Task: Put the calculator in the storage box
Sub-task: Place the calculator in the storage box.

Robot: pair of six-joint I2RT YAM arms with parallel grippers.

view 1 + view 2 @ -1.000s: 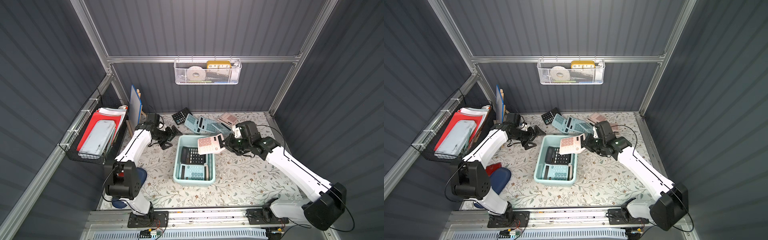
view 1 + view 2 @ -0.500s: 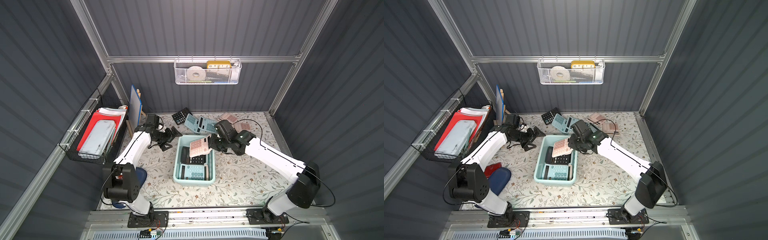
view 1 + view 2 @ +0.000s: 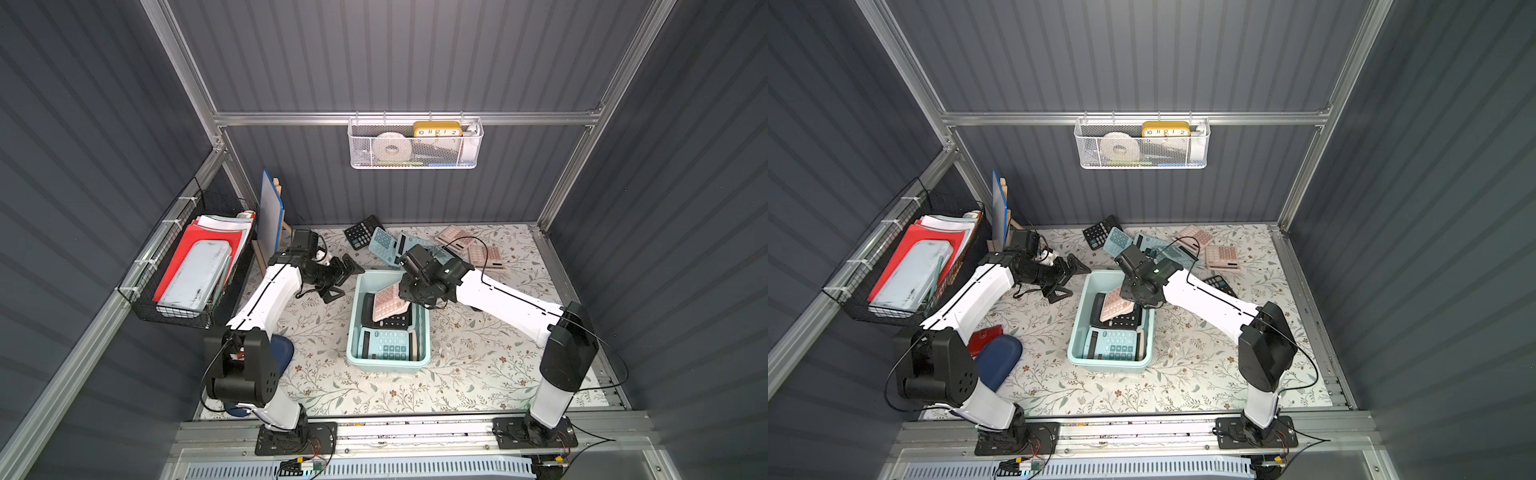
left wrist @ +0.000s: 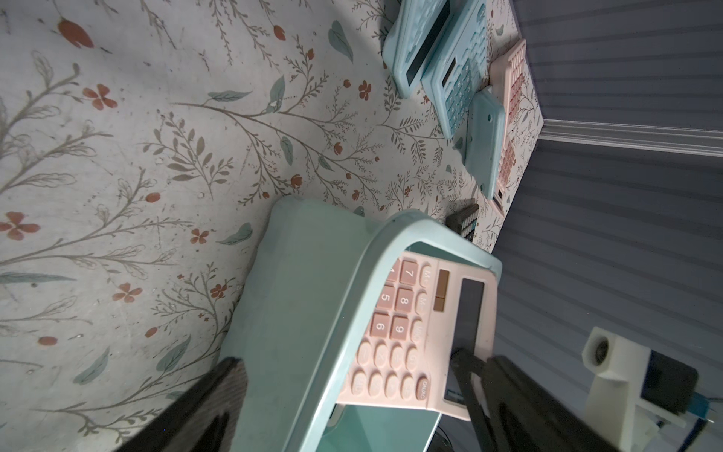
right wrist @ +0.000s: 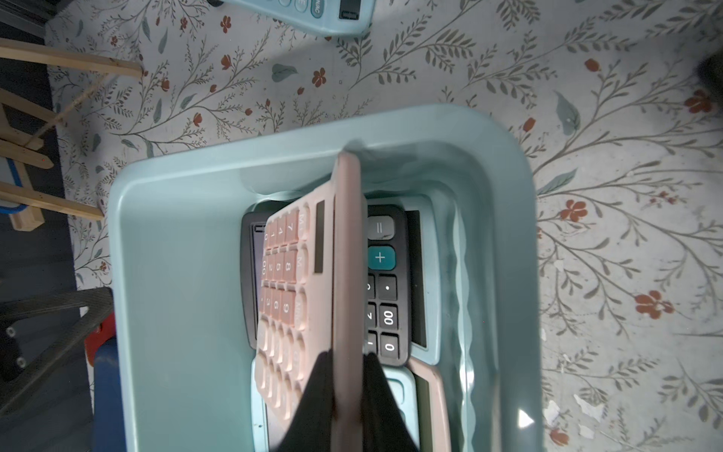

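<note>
Even overhead light. Floral worktop point(image 3: 478, 353) bright in both top views, slatted walls point(image 3: 104, 124) dim. Soft shadow along the storage box point(image 3: 426, 332). Frame posts point(image 3: 183, 62) splay toward picture edges. Right wrist view: glare streaks on the box's inner wall, pink calculator point(image 5: 348, 254) edge smeared, close to the lens.

pink calculator point(image 3: 1116, 308) (tilted), in storage box point(image 3: 1078, 326)
</note>
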